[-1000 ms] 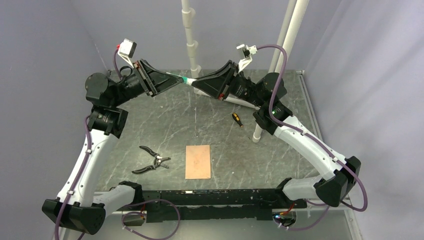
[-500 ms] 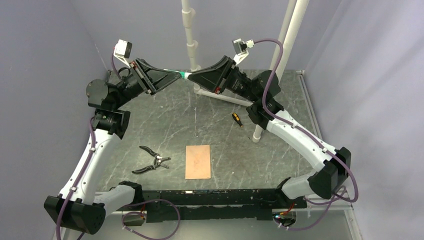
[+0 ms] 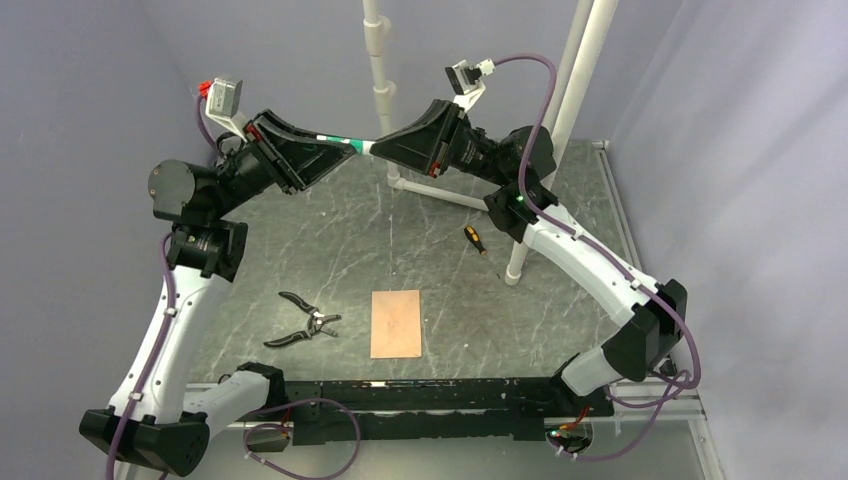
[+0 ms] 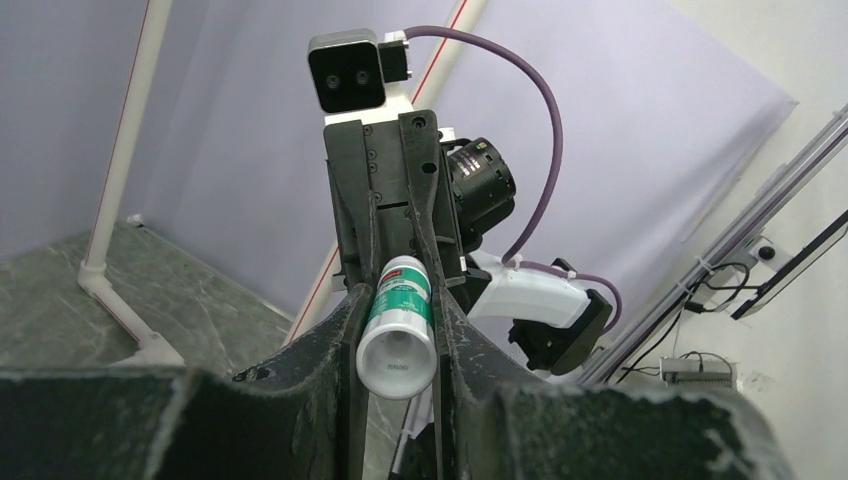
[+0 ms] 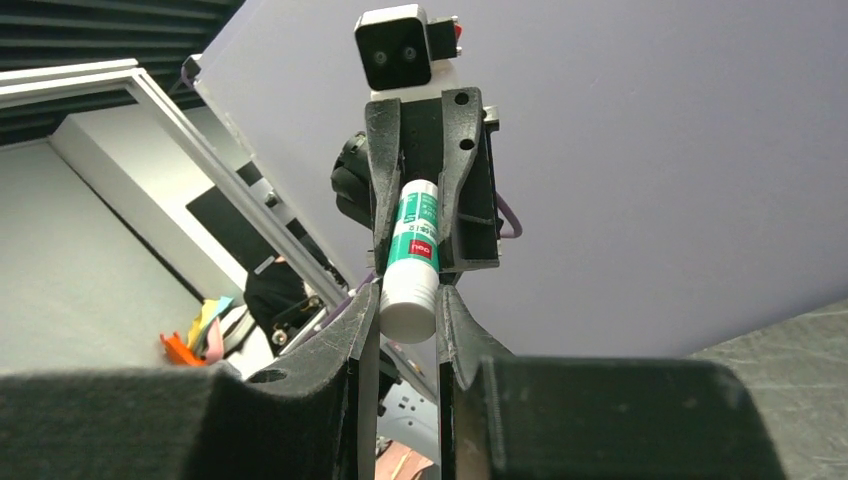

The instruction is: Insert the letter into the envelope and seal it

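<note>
Both arms are reaching up and inward, meeting high over the table point(image 3: 300, 250), well beyond the pliers point(image 3: 303, 320) and to their right in the top view. The left gripper point(image 3: 350, 146) and the right gripper point(image 3: 380, 150) are pointing tip to tip and sharing one glue stick point(image 3: 363, 146), a white tube with a green label and a small red patch. The left gripper is clamping one end of it, jaws drawn in partway and pressing on both sides of the tube; the left wrist view is showing the tube's round white end face with a recess, facing the camera. The right gripper is doing the same at the other end, jaws narrowed onto the tube, a smooth white end facing its own camera. The stick is hanging in the air, touching nothing but the fingers. A flat pinkish-tan paper rectangle point(image 3: 396, 323) is lying on the table just right of the pliers, apart from them, long side running away from the arm bases. No flap is showing on it, so letter or envelope cannot be told from here. A small screwdriver point(image 3: 474, 239) with a yellow and black handle is lying farther right of the pliers and farther back, beside a white pipe point(image 3: 522, 230).
</note>
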You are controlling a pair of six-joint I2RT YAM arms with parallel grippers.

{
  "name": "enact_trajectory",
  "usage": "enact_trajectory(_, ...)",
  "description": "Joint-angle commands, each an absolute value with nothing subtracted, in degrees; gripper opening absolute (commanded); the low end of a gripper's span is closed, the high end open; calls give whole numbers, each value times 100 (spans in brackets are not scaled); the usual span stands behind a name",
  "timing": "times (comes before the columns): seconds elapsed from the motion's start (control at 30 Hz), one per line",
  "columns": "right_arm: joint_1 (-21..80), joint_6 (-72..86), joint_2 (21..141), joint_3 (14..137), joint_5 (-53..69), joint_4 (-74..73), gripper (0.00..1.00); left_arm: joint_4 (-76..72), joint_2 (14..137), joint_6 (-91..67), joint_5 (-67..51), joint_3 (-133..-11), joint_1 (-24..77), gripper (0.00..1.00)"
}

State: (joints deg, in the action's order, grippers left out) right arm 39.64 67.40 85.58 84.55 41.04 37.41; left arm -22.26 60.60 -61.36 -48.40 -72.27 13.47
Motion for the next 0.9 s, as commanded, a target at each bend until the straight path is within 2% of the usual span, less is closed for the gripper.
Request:
enact_trajectory(0.0, 4421, 7182, 8715, 8927, 4341, 4080, 0, -1462, 6333, -5600, -5853, -6989, 1724, 2)
enact_trajectory(0.27, 4469, 7831, 8972, 8934, 4397, 4682, 0, -1303, 6493, -5494, -5754, -6965, 1843, 3)
enact_trajectory(0.67, 4654, 7280, 9070, 9430, 4465, 3972, 0, -970, 6724, -5255, -5633, -6591, 2080, 2)
enact_trajectory(0.87, 4704, 7024, 8961, 9247, 4316, 3580, 0, -577, 6706, -4943, -5500, -6677, 2087, 2)
